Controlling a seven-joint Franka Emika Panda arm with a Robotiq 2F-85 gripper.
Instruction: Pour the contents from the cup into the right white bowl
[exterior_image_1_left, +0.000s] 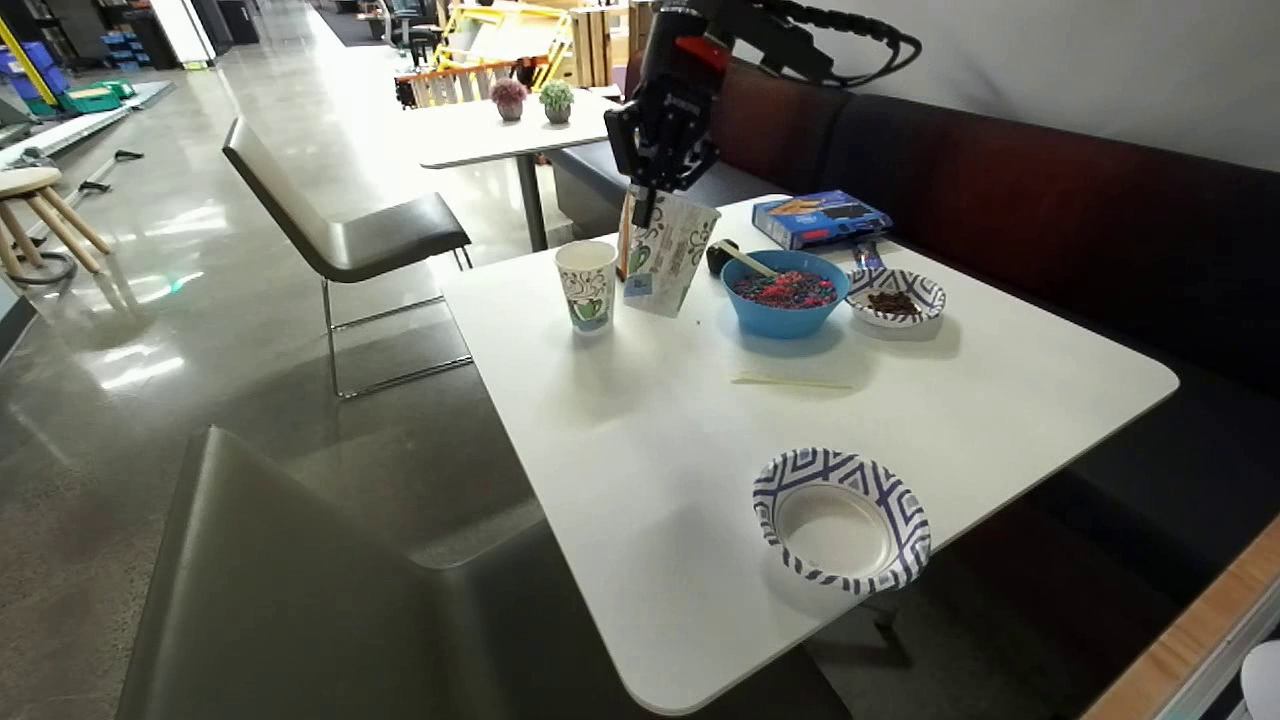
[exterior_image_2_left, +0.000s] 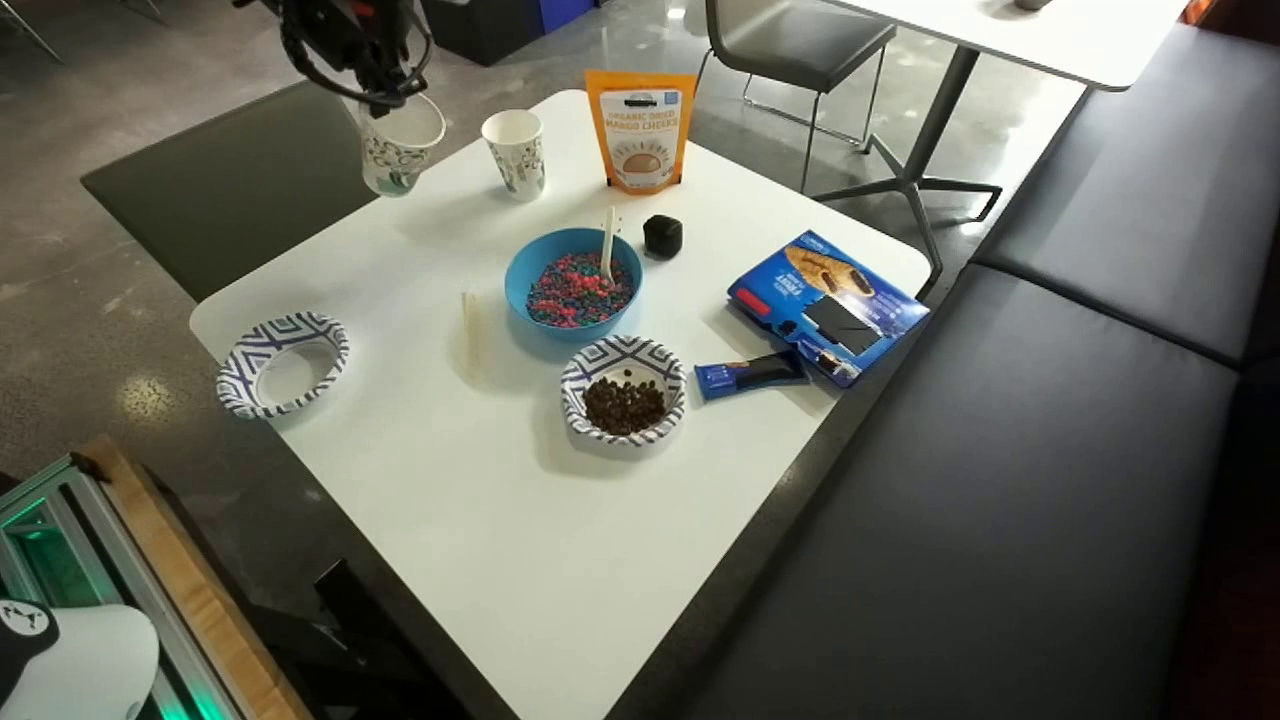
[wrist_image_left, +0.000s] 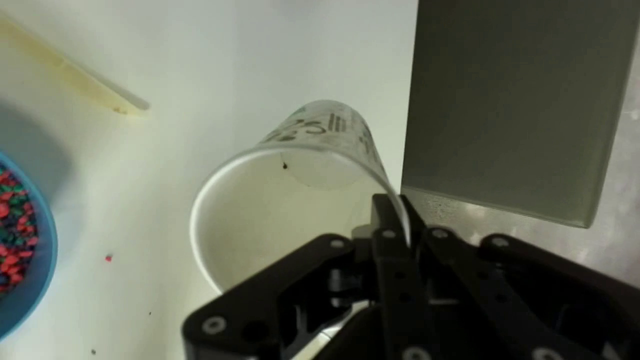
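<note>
I have my gripper (wrist_image_left: 397, 215) clamped on the rim of a printed paper cup (exterior_image_1_left: 670, 255), so the cup is in my grasp. It hangs tilted at the upper middle of an exterior view, its mouth leaning toward the right of the frame. The wrist view looks into its pale interior, where a dark speck (wrist_image_left: 285, 166) shows near the base; a grey chair (wrist_image_left: 515, 115) fills the upper right there. Just left of my cup in an exterior view, a second paper cup (exterior_image_1_left: 587, 285) stands upright on the white table (exterior_image_1_left: 620, 460).

At the center of an exterior view, a patterned white paper bowl (exterior_image_2_left: 640, 352) holds dark brown bits (exterior_image_2_left: 622, 405). In both exterior views it lies farther right than a matching paper bowl (exterior_image_1_left: 785, 490) near the table's edge. Just beside the filled one is a blue bowl (exterior_image_1_left: 780, 322) of red and blue-green bits (exterior_image_2_left: 570, 290), a pale spoon (exterior_image_2_left: 608, 235) leaning in it. An upright dried mango pouch (exterior_image_2_left: 640, 130) is at the upper middle, a blue box (exterior_image_2_left: 775, 285) to the right.
</note>
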